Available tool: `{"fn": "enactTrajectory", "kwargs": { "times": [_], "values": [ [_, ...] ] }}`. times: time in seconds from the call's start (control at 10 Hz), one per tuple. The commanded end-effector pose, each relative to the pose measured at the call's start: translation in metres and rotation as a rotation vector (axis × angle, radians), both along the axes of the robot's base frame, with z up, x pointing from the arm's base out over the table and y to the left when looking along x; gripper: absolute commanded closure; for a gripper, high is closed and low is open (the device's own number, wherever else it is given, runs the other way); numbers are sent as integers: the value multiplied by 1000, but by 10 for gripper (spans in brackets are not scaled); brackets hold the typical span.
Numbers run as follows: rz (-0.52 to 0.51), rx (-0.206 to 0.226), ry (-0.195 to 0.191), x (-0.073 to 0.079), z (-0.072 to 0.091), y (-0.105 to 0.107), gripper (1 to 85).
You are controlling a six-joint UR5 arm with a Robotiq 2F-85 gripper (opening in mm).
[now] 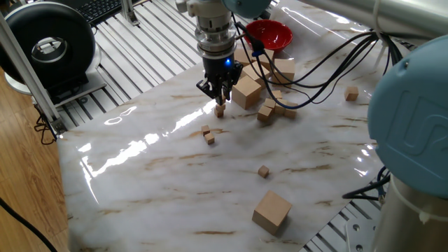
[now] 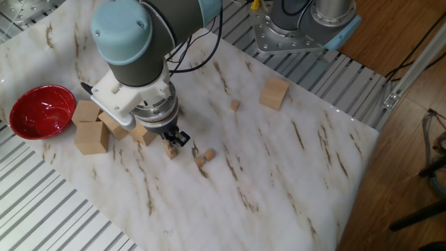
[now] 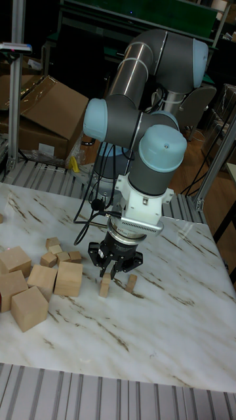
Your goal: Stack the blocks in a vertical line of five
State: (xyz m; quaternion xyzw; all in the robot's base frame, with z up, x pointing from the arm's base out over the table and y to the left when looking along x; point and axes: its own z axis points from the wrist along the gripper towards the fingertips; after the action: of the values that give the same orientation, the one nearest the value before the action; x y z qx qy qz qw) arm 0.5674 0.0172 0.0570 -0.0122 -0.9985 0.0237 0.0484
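My gripper (image 1: 220, 98) hangs directly over a short stack of tiny light-wood blocks (image 1: 220, 110) and looks closed, with its fingertips on the top block. The same stack (image 3: 105, 285) looks two blocks high under the gripper (image 3: 112, 270) in the tall view. It also shows in the other fixed view, stack (image 2: 171, 150) below gripper (image 2: 174, 139). Two loose tiny blocks (image 1: 207, 134) lie close together nearby. A third loose block (image 1: 263, 171) sits further out on the marble.
A cluster of medium and large wooden cubes (image 1: 260, 98) lies right behind the gripper. A red bowl (image 1: 269, 33) stands beyond it. One large cube (image 1: 271, 211) sits near the table's front edge, and another cube (image 1: 351, 92) sits at the far right. Cables trail from the wrist.
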Motion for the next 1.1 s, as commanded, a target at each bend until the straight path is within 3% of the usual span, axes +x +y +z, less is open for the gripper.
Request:
{"fn": "enactTrajectory", "kwargs": {
  "times": [0.0,1.0],
  "values": [
    [-5,13,-2,4,-1,3,847],
    [-1,20,-1,3,-6,5,847]
  ]
}}
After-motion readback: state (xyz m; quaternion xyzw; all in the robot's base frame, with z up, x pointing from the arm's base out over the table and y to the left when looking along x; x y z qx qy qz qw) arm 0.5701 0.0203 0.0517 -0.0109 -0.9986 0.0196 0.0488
